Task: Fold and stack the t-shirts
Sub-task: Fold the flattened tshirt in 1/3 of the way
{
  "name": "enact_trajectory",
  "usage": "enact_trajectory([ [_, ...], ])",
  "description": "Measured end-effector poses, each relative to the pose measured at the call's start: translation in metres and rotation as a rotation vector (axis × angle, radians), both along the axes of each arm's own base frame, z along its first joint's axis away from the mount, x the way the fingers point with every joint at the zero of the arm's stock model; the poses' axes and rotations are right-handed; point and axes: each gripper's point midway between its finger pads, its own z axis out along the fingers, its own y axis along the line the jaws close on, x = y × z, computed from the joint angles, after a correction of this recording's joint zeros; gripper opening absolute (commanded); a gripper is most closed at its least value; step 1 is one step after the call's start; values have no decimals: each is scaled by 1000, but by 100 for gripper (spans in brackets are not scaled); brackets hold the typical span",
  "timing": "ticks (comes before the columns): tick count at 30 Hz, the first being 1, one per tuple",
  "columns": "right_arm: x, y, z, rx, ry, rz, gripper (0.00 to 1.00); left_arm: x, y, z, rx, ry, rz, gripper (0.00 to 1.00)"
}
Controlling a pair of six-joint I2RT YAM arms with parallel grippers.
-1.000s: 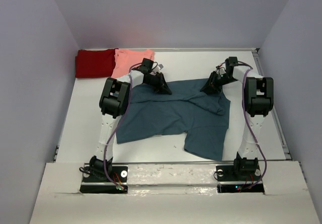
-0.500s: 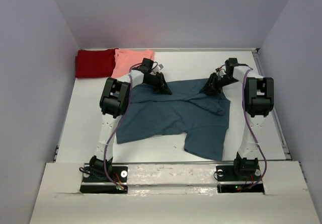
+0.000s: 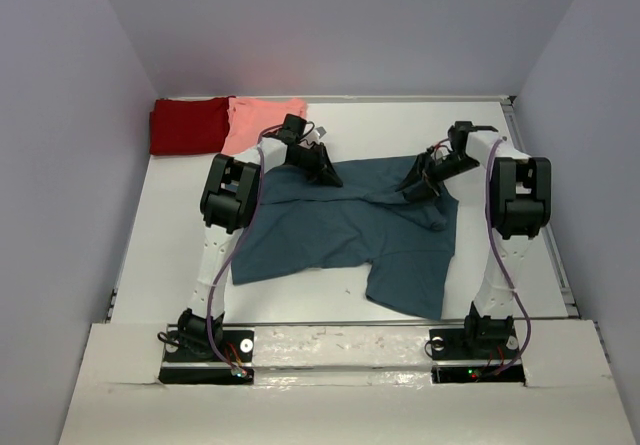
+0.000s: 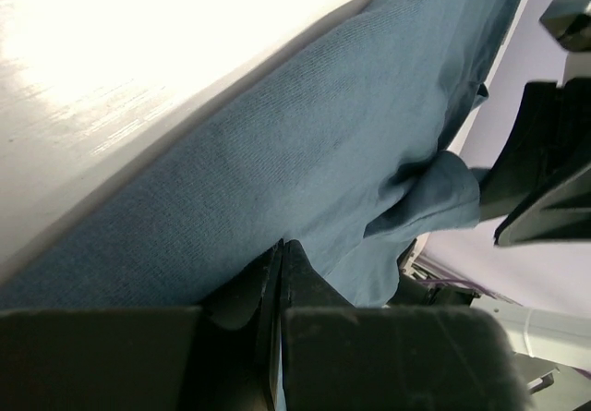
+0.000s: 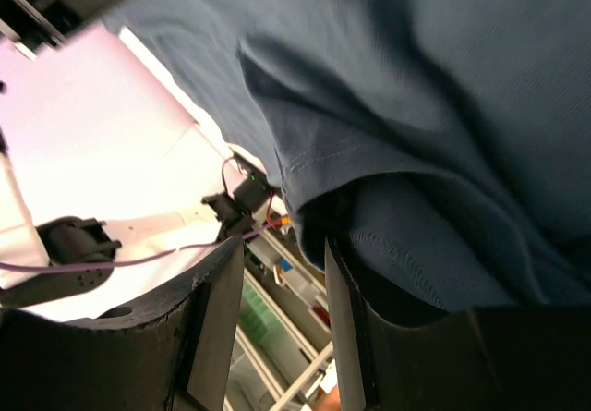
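Observation:
The dark teal-blue t-shirt [image 3: 340, 230] lies spread and rumpled in the middle of the white table [image 3: 170, 225], with one part hanging toward the near edge at the right. My left gripper [image 3: 325, 173] sits at its far edge. In the left wrist view the gripper [image 4: 282, 245] has its jaws pressed together on the teal cloth [image 4: 323, 134]. My right gripper [image 3: 415, 187] is over the shirt's far right part. In the right wrist view the right gripper [image 5: 282, 249] is open, and a fold of the shirt [image 5: 443, 106] lies against one finger [image 5: 342, 282].
The dark red t-shirt [image 3: 188, 125] and the salmon-pink t-shirt [image 3: 262, 120] lie side by side at the far left corner. Grey walls enclose the table on three sides. The right arm's black gripper shows in the left wrist view [image 4: 554, 171].
My right gripper has moved a little toward the near side and inward over the shirt. The left gripper and the shirt have hardly moved.

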Motion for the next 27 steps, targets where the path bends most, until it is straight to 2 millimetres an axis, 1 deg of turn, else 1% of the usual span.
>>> enact_trajectory([
  [4, -25, 11, 1, 12, 55, 37, 46, 0, 0, 0, 0, 1, 0, 10],
  [6, -41, 23, -1, 24, 101, 70, 46, 0, 0, 0, -1, 1, -1, 9],
  [7, -45, 27, -2, 24, 112, 81, 46, 0, 0, 0, 0, 2, -1, 9],
  [12, -77, 60, -3, 40, 173, 183, 45, 0, 0, 0, -1, 4, -1, 9],
  [17, -99, 88, 0, 69, 211, 254, 45, -1, 0, -1, -1, 1, -5, 9],
  [20, -105, 97, 2, 78, 223, 274, 46, -1, 0, -1, -2, -3, -9, 9],
  [22, -104, 98, 3, 69, 221, 272, 47, -1, 0, -1, -3, -6, -12, 9],
  [25, -91, 98, 9, 62, 178, 264, 47, -1, 0, -1, -3, -12, -17, 9],
  [27, -78, 100, 17, 49, 106, 265, 47, -1, 0, -1, -4, -14, -20, 9],
])
